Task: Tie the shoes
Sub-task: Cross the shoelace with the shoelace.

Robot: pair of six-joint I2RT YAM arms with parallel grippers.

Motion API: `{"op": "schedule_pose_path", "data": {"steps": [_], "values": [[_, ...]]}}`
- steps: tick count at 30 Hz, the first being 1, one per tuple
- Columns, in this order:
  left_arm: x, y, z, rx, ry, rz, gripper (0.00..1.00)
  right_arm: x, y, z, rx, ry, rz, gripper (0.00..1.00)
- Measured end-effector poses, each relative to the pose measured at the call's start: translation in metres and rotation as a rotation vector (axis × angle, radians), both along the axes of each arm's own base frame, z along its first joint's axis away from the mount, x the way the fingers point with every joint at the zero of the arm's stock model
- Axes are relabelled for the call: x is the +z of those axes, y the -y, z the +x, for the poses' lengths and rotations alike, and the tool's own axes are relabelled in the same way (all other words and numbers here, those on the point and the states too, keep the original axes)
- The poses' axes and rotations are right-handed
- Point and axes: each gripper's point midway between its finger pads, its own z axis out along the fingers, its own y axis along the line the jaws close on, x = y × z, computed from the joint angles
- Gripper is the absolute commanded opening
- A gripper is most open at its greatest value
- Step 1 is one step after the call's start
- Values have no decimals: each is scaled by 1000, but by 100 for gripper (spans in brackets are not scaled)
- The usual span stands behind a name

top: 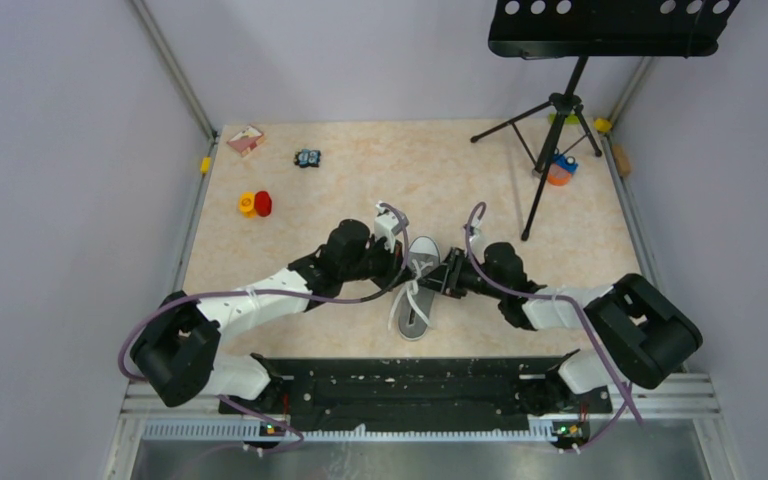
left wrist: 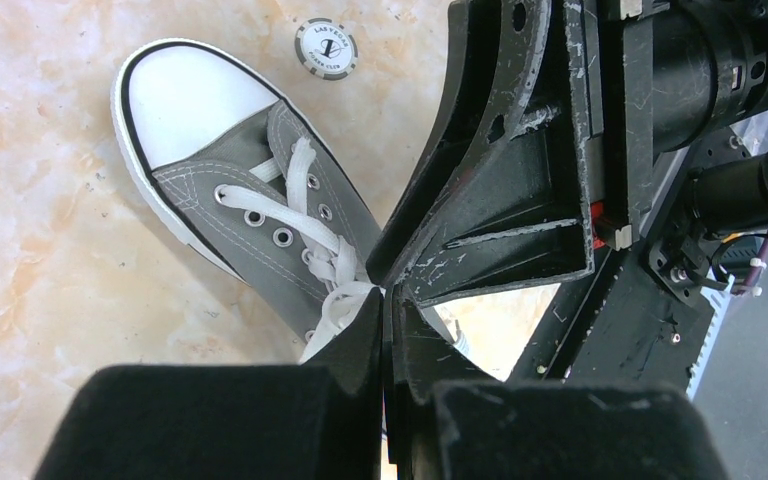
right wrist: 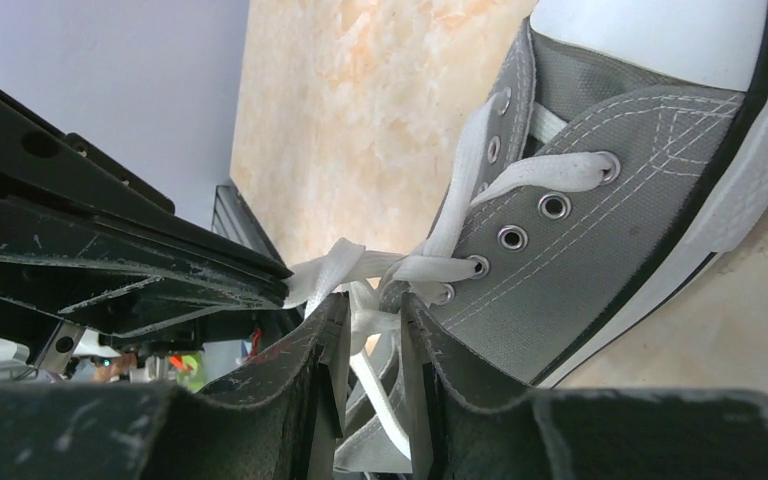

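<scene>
The grey sneaker (top: 423, 248) lies mid-table, its white toe cap pointing away from the arms. It also shows in the left wrist view (left wrist: 250, 190) and the right wrist view (right wrist: 600, 250). My left gripper (top: 406, 271) is at the shoe's left side, at the eyelets, with its jaws (left wrist: 388, 300) shut on a strand of white lace (left wrist: 345, 300). My right gripper (top: 434, 280) meets it from the right. Its jaws (right wrist: 375, 305) are nearly together, with a bunched white lace (right wrist: 372, 318) pinched between them. Loose lace trails towards the heel (top: 405, 310).
A poker chip (left wrist: 325, 47) lies beside the toe. A music stand's tripod (top: 558, 110) stands at the back right, with an orange-and-blue item (top: 560, 170) by its legs. Red and yellow pieces (top: 255, 204), a small dark item (top: 307, 158) and a pink box (top: 246, 139) lie at the back left.
</scene>
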Motion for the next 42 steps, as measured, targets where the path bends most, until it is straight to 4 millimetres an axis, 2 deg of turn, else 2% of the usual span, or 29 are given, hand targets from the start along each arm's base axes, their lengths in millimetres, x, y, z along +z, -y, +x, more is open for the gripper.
{"op": "schedule_pose_path", "data": {"steps": [16,23,27,33,37,42], "values": [[-2,-1,1,12,-10,3,0,-5,-4,-10,50,-21,0,27],[-18,4,5,11,-70,42,27,-6,-4,-8,39,-22,-2,28],[-16,5,8,23,-78,37,32,-7,-3,-7,28,-22,-7,27],[-15,1,16,66,-63,45,49,-11,2,-9,13,-30,-20,28],[-4,-4,23,118,-32,36,54,-6,4,-8,6,-19,-17,28],[24,-18,36,227,31,-6,57,-1,5,-7,-1,-5,-12,28]]}}
